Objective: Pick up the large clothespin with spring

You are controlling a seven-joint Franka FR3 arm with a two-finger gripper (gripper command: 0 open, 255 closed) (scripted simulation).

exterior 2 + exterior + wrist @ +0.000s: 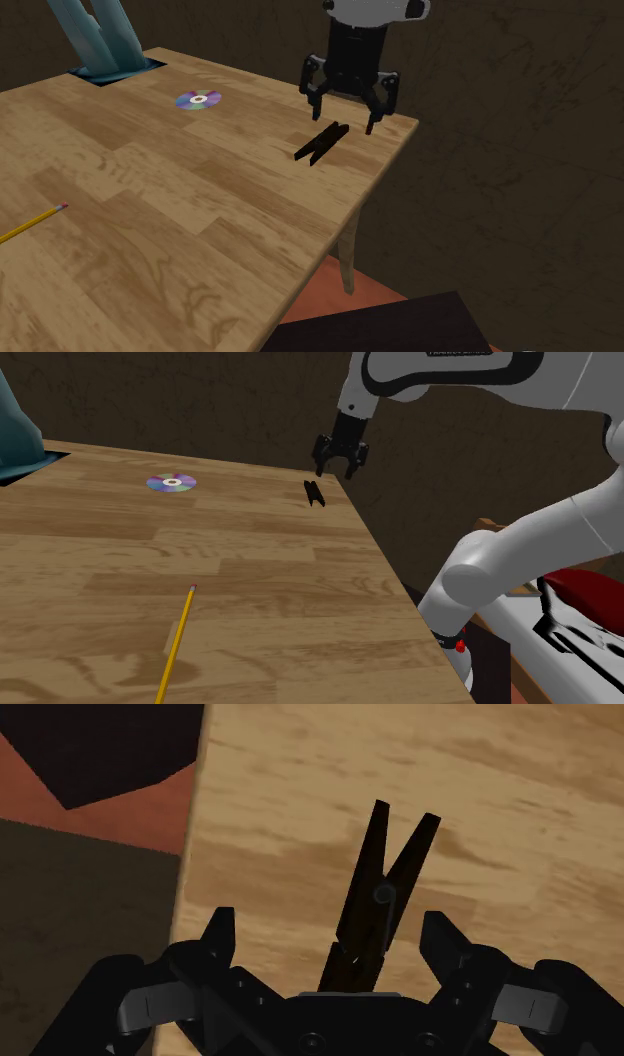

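A black clothespin (321,143) with a spring at its middle lies flat on the wooden table (180,230), close to the far corner. In the shoulder view the clothespin (315,493) looks short and dark, near the table's right edge. My black gripper (345,111) hangs open just above it, a little beyond it toward the corner, and the gripper (338,469) stays clear of the wood. From the wrist, the clothespin (378,894) lies between the spread fingers (217,936) without touching either.
A shiny disc (171,483) lies farther in on the table. A yellow pencil (175,642) rests near the front. A pale blue object (100,35) stands at the far corner. The table edge (192,844) runs close beside the clothespin, with reddish floor (120,809) below.
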